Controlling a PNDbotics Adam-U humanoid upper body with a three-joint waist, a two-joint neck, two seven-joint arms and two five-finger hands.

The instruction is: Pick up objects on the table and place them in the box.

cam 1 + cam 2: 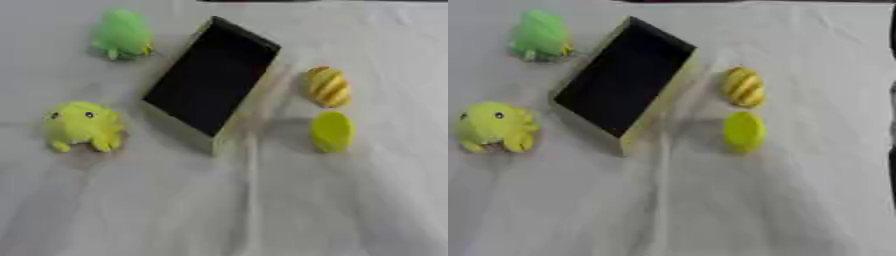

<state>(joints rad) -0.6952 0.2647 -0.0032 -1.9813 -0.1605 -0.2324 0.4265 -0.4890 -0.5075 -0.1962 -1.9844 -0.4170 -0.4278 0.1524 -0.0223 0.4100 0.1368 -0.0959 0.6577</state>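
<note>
An open box with a dark inside and pale yellow walls lies askew in the middle of the table. A green plush toy sits to its upper left. A yellow plush frog with dark eyes sits to its lower left. Right of the box lies a yellow and orange striped oval thing, and just below that a plain yellow oval thing. Only a bit of my right hand shows, in the right eye view.
A white cloth with a few creases covers the table. The bit of my right hand shows as dark shapes at the right edge of the right eye view.
</note>
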